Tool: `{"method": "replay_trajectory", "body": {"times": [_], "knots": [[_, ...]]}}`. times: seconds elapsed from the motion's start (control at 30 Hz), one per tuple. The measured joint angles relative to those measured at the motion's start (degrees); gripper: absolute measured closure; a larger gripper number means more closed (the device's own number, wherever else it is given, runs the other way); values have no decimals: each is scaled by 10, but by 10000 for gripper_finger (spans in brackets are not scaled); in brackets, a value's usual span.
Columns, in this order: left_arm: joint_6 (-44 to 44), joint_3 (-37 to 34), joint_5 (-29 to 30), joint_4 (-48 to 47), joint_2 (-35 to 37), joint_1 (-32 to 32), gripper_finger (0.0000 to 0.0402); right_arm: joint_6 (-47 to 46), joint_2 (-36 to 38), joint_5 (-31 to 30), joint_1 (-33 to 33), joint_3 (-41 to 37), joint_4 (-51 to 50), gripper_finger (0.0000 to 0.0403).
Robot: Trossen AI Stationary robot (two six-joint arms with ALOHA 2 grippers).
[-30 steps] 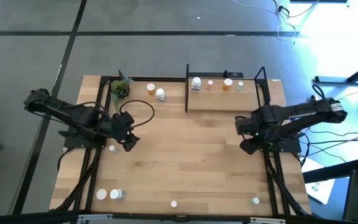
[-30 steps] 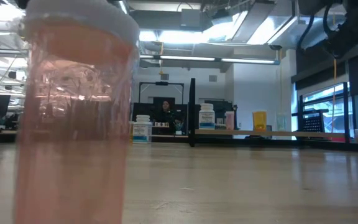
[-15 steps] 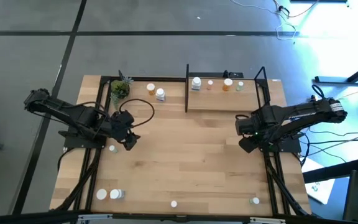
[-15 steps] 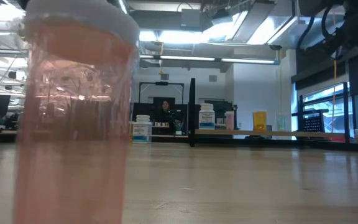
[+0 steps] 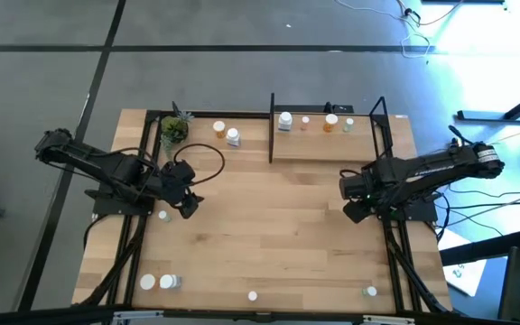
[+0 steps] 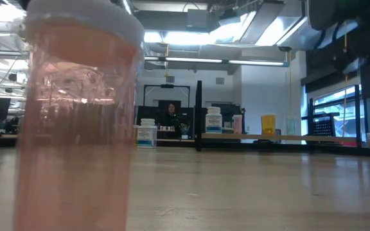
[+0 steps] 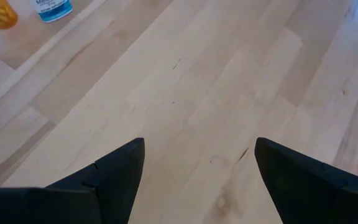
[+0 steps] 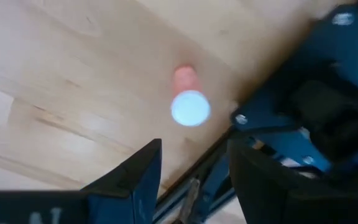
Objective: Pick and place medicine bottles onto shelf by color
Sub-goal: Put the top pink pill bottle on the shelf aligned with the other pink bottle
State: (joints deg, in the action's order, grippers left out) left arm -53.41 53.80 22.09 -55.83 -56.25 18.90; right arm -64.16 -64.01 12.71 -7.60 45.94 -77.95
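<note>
Four bottles (image 5: pixel 316 121) already up on shelf (image 5: pixel 328 147), upper middle. Right gripper (image 8: pixel 194 163) hung open over a pink bottle (image 8: pixel 188 99) at mid-right, probably lining up. Left gripper (image 7: pixel 194 162) parked open, mid-left.

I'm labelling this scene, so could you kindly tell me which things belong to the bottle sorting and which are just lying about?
Part of the job:
- medicine bottles
- pinkish bottle
- shelf
- left gripper, open
- right gripper, open

Just lying about:
- potted plant
- cables
</note>
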Motion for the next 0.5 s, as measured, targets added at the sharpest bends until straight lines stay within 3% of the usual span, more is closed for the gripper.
{"method": "replay_trajectory", "body": {"times": [0.17, 0.5], "knots": [[0, 0, 0, 0, 0, 0, 103, 0, 0, 13, 0, -52, 55, 219], [0, 0, 0, 0, 0, 0, 103, 0, -2, 10, 0, -58, 75, 219]]}}
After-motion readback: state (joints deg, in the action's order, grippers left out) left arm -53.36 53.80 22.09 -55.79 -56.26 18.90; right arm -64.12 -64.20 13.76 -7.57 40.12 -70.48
